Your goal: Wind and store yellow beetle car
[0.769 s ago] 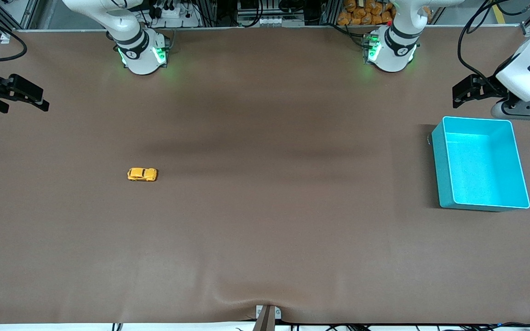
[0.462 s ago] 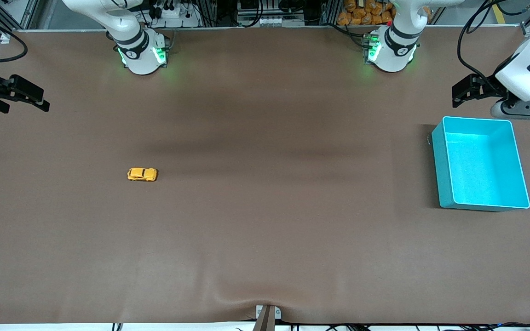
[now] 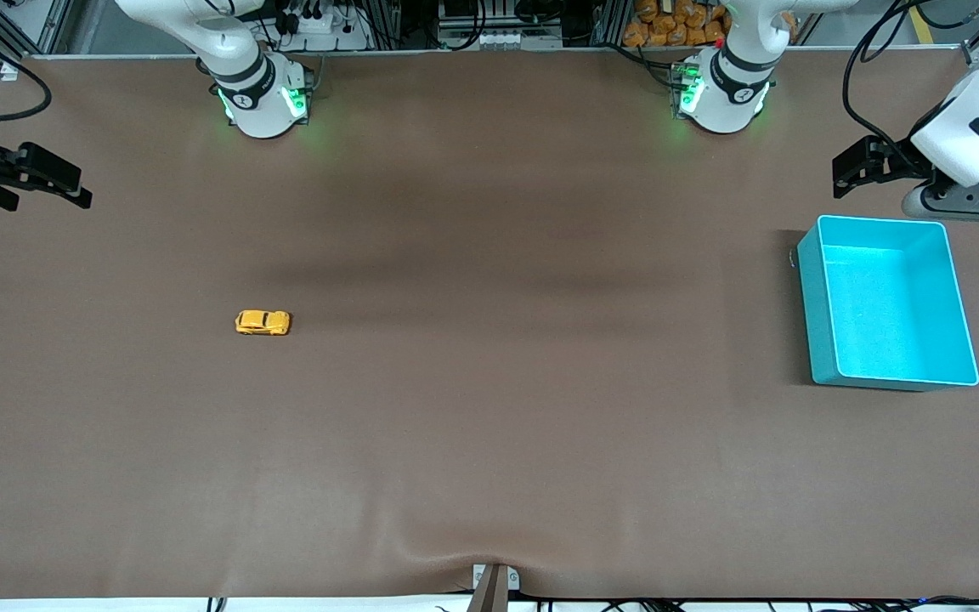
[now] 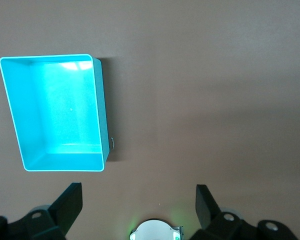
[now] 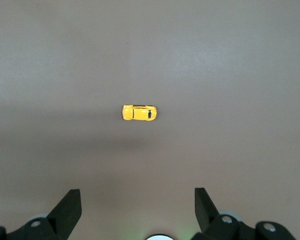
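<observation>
- Table (image 3: 489, 442): brown mat, bare apart from two things that lie well apart; nothing of the task looks begun.
- Bin (image 3: 887, 302): turquoise, open-topped, at about 3 o'clock in the front view, toward the left arm's end; the left wrist view shows it empty (image 4: 57, 112), so storing is not yet done.
- Left gripper (image 3: 859, 166): up in the air at about 2 o'clock, over the mat just by the bin's edge nearest the bases; fingers (image 4: 70, 202) spread wide, holding nothing. This arm waits.
- Right gripper (image 3: 39, 174): at about 10 o'clock, over the mat at the right arm's end of the table; fingers (image 5: 70, 205) wide apart and empty, with the car ahead of them in its wrist view.
- Car (image 3: 263, 322): tiny, yellow, on its wheels at about 9 o'clock, toward the right arm's end, touched by nothing (image 5: 139, 112).
- Judgement: everything is left — reach, grasp, wind, carry across, drop in the bin.
</observation>
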You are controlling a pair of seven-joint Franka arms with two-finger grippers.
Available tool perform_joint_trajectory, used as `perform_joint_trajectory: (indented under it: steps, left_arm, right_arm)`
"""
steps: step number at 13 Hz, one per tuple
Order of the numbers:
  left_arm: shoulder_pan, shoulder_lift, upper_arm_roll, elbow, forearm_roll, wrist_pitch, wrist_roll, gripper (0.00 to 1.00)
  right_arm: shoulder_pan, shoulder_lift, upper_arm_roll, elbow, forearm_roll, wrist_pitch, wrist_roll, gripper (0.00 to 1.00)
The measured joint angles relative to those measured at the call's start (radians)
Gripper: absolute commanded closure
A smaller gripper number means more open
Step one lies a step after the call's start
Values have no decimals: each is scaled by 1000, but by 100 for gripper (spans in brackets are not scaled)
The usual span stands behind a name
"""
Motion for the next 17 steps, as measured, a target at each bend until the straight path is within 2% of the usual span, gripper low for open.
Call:
perform_joint_trajectory:
  steps: [2, 5, 11, 14, 16, 17]
  left_arm:
    - [0, 0, -1, 0, -2, 0, 0, 0]
    - [0, 0, -1, 0, -6, -2, 0, 0]
    - [0, 1, -1, -1, -7, -3, 0, 0]
    - [0, 1, -1, -1, -8, -3, 0, 0]
    - [-1, 1, -1, -1, -8, -3, 0, 0]
    - [-1, 1, -1, -1, -9, -3, 0, 0]
  right_arm:
    - [0, 2, 7, -66, 0, 56, -21, 0]
    - [-1, 10, 33, -227, 0, 237, -160, 0]
    - [-4, 54, 45, -535, -2, 637, -654, 0]
    - [-5, 103, 51, -607, -4, 708, -885, 2]
    - [-4, 132, 73, -617, -5, 722, -1011, 14]
    - [-4, 143, 84, -627, -5, 752, -1061, 15]
